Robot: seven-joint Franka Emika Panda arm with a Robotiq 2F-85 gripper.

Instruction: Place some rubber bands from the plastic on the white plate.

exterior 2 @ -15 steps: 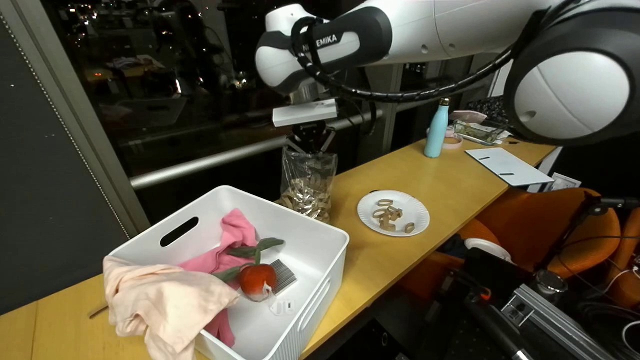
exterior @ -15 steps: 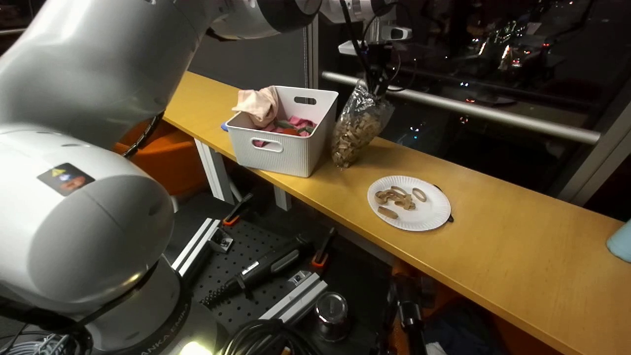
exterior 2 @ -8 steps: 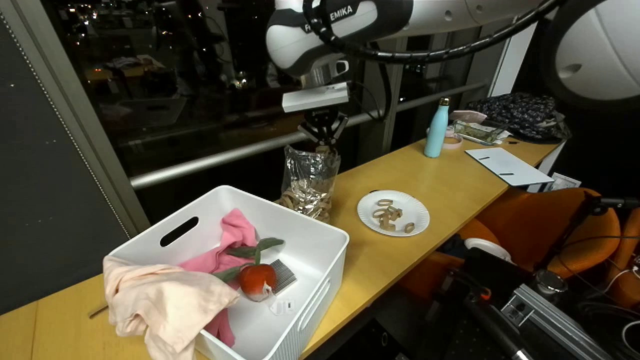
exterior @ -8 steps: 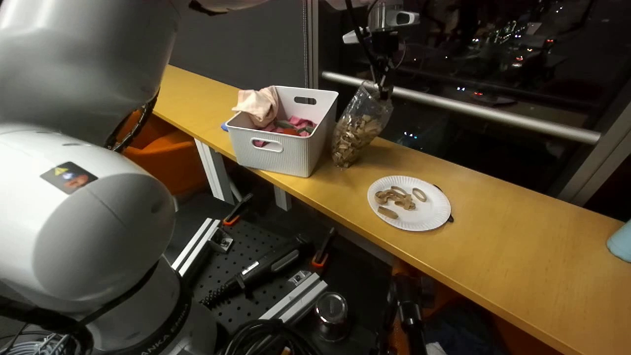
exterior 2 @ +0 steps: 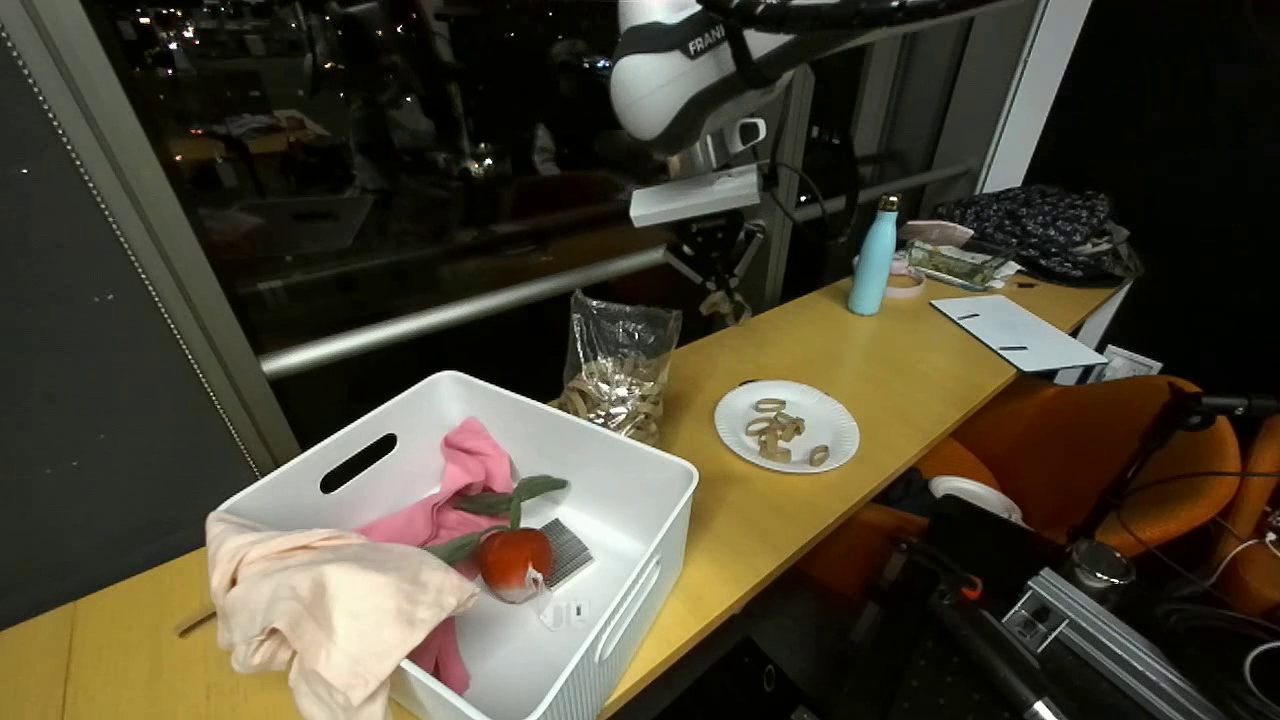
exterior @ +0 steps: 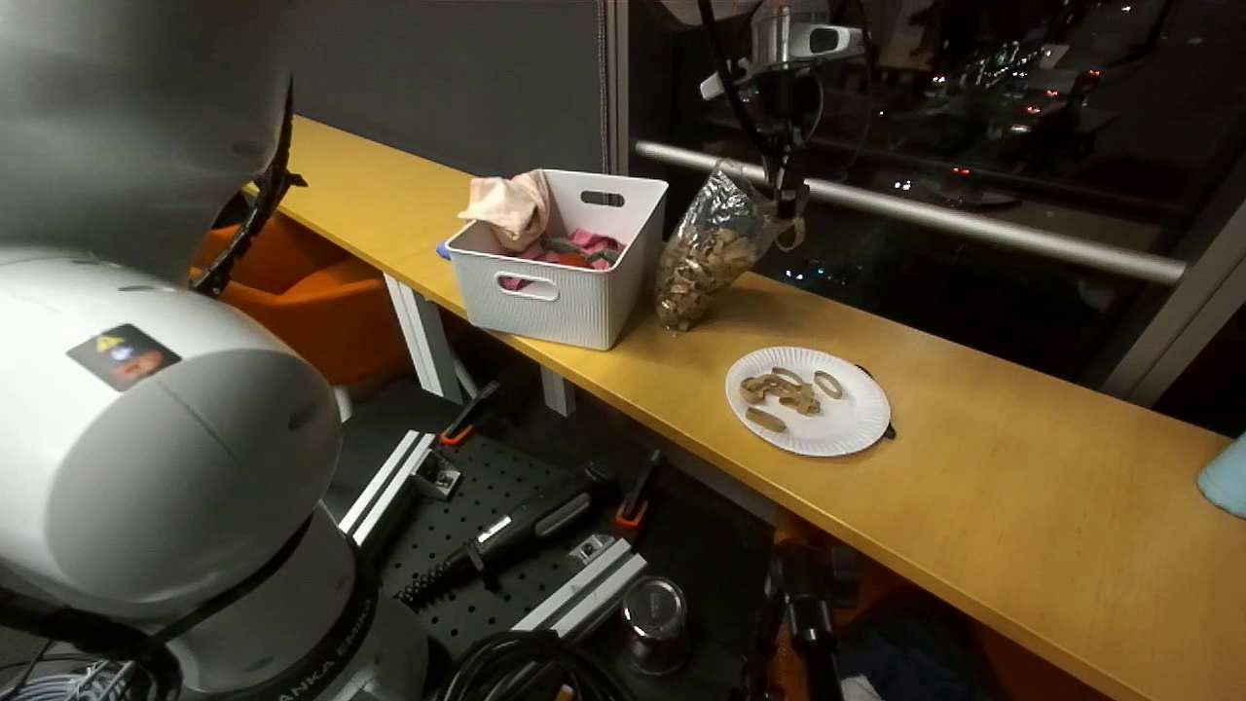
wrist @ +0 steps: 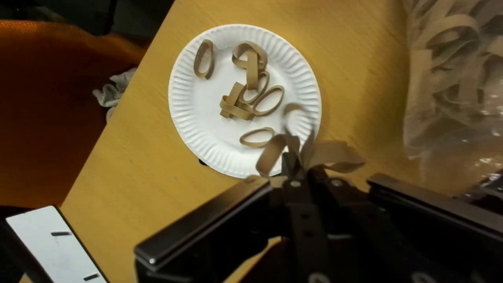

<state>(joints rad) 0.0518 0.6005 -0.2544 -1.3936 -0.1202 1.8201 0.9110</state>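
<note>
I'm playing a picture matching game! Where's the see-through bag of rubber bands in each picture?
In an exterior view: the clear plastic bag is above the middle, right of the white bin.
In an exterior view: the bag is mid-picture, beyond the bin.
Wrist view: the bag is upper right, cut off by the edge.
Shared landmark: the white paper plate, right of the bag in both exterior views, left in the wrist view.

Arm [exterior: 195, 477] lettered “FRANKA EMIKA” [exterior: 334, 654], with warning triangle [exterior: 108, 343]
</note>
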